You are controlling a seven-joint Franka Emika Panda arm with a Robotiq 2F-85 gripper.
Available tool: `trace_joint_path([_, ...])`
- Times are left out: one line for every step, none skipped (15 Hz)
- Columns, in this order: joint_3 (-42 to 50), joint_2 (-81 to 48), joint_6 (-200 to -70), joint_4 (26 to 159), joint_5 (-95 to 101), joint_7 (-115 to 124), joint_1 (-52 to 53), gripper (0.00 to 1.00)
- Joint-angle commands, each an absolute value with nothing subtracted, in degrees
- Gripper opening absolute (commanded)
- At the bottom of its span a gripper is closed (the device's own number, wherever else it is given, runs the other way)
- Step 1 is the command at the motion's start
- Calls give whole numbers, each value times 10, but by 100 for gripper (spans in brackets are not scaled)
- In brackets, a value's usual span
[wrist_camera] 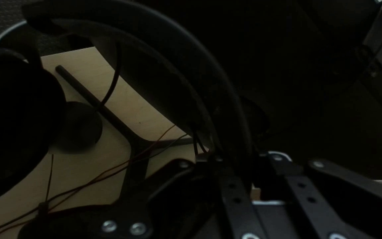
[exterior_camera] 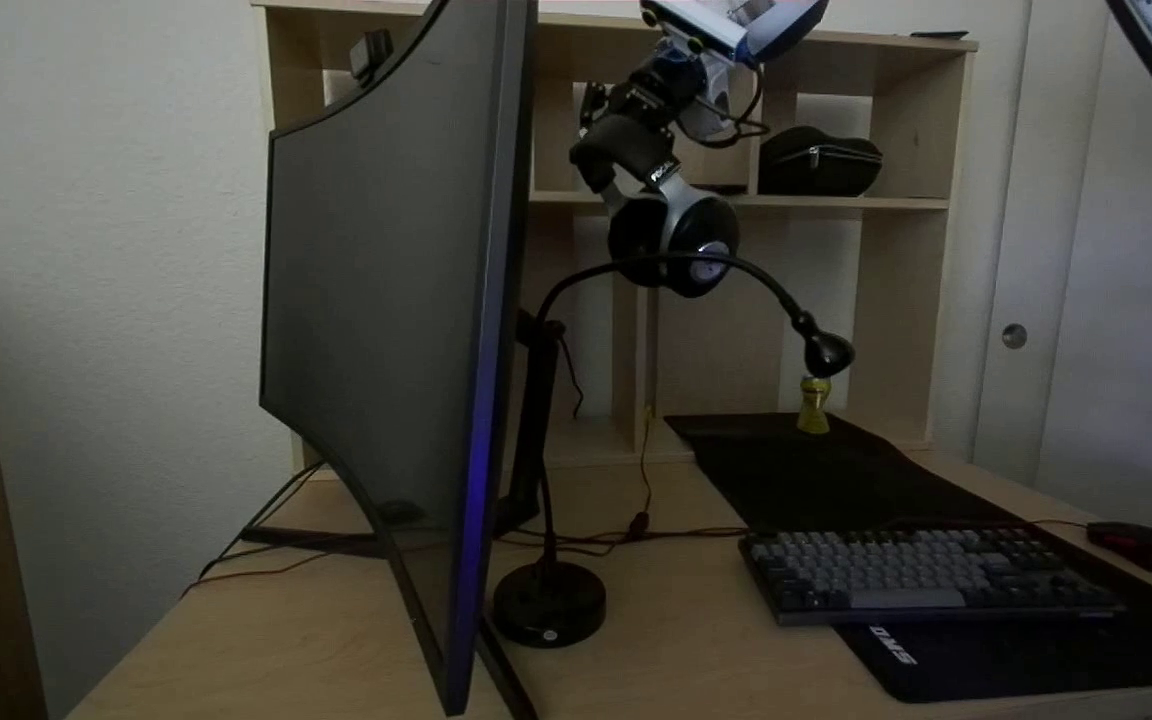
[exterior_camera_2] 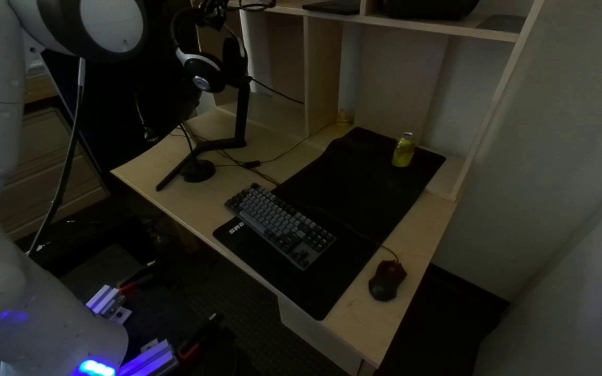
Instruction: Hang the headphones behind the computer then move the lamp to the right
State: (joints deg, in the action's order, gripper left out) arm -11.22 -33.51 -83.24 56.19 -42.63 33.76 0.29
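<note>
Treat headphones [exterior_camera: 676, 205] as probably bottom-heavy and swing-prone, best taken mid-arc by the soft-looking, likely springy band [wrist_camera: 207, 76], clamped in the claw [wrist_camera: 244, 161].

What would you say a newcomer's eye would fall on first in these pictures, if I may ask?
Most likely the huge curved monitor, standing on the desk with one edge glowing blue-purple. Next, the black-and-silver headphones, held above the desk by their band in the gripper. Then perhaps the small yellow can-like object, upright on the dark mat near the wooden shelf unit.
</note>
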Motion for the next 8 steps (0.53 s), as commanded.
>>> trace_joint_path([-110,-336,-832,563,-426,335,-1,5])
trace_joint_path([-110,-346,-823,552,-421,336,0,5])
trace_joint_path([-102,-368,-812,521,-442,327,13,5])
trace_joint_path([-107,-381,-822,504,-452,321,20,5])
trace_joint_path([-115,-397,-830,484,-468,309,27,5])
trace_joint_path([-120,-418,-838,455,-480,307,37,5])
trace_joint_path([-138,-443,-842,417,-480,304,42,5])
trace_joint_path([-142,-461,-852,389,-483,296,54,5])
